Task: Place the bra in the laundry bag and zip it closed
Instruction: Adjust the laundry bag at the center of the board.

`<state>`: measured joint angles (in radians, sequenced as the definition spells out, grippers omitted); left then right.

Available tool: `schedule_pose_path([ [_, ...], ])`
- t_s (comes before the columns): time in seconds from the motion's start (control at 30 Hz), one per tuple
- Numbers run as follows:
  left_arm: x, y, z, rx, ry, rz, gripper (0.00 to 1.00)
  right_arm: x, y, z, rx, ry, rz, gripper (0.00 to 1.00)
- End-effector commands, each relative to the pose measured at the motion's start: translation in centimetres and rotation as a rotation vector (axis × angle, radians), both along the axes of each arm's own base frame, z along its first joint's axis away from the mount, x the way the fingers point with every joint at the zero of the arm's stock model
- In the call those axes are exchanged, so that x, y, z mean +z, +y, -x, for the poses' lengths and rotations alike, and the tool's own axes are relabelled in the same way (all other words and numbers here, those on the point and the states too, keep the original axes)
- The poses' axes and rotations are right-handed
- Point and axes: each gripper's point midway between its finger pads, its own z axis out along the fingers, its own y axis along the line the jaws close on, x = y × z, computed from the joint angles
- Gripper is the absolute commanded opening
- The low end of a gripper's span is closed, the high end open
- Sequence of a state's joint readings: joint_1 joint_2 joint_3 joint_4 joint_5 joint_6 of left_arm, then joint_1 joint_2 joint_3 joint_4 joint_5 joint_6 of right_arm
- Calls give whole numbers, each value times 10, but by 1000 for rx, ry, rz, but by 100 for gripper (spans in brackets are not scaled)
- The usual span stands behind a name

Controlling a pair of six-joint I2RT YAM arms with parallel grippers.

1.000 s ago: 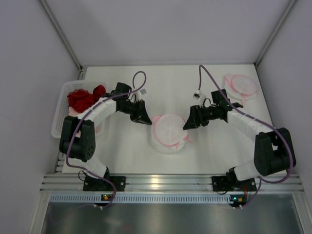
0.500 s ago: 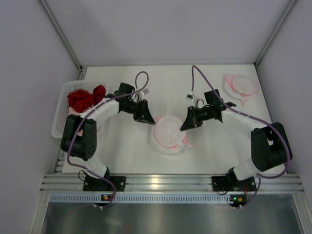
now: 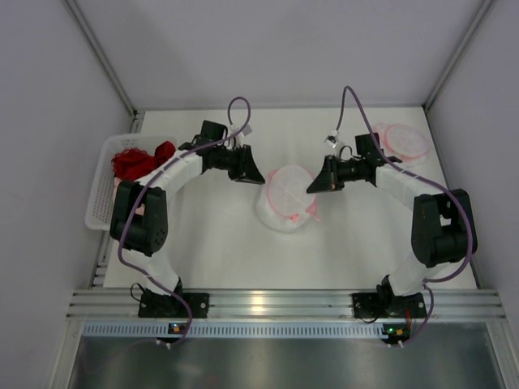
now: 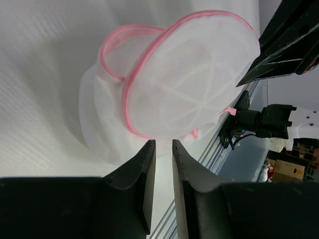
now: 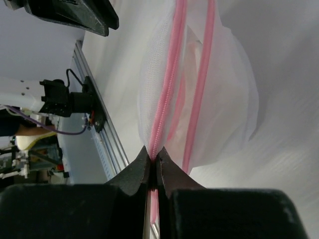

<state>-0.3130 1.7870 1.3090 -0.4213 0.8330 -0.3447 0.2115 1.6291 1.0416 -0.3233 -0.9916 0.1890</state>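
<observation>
Pink zip trim (image 5: 167, 84) of the round white mesh laundry bag (image 3: 285, 198), in the middle of the tabletop (image 3: 203, 243), is pinched flat by the right gripper (image 5: 153, 153). The left gripper (image 4: 163, 143) stands narrowly parted, empty, just beside it. Unanchored, the bag could drag along instead of zipping, or mesh could snag.

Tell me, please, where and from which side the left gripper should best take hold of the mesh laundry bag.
Probably its pink rim on the side facing the left gripper, approached level from there. The laundry bag is limp mesh, and that raised hoop is its one firm-looking edge; the right gripper is shut on the pink trim opposite.
</observation>
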Motion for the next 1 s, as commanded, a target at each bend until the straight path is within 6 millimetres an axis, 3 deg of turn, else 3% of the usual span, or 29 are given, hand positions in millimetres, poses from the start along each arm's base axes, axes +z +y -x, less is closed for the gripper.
schedule_pose_path([
  [0.0, 29, -2, 6, -36, -82, 61, 26, 28, 9, -7, 60, -50, -123, 0],
  [0.07, 27, -2, 15, -46, -80, 77, 29, 36, 12, 2, 101, -42, -179, 0],
  [0.13, 38, 0, 17, -34, -116, 97, 37, 42, 14, 9, 128, -42, -219, 0],
  [0.27, 56, 5, 8, 7, -201, 126, 60, 53, 14, 18, 175, -44, -263, 0],
  [0.33, 57, 5, 5, 1, -213, 129, 62, 56, 16, 21, 194, -33, -273, 0],
  [0.37, 54, 4, 4, 1, -201, 129, 68, 53, 16, 21, 205, -35, -269, 0],
  [0.57, 47, 0, -6, -7, -214, 149, 69, 57, 20, 32, 289, -33, -278, 0],
  [0.67, 55, -6, -13, -36, -278, 183, 70, 55, 23, 35, 362, -116, -262, 0],
  [0.7, 58, -6, -14, -44, -293, 193, 70, 54, 23, 50, 375, -31, -249, 0],
  [0.77, 63, -10, -14, -86, -323, 224, 70, 52, 25, 49, 428, -85, -236, 0],
  [0.8, 63, -11, -13, -98, -322, 231, 70, 52, 25, 57, 437, -31, -234, 0],
  [0.97, 53, -14, -11, -140, -320, 240, 71, 51, 25, 53, 473, -51, -235, 0],
])
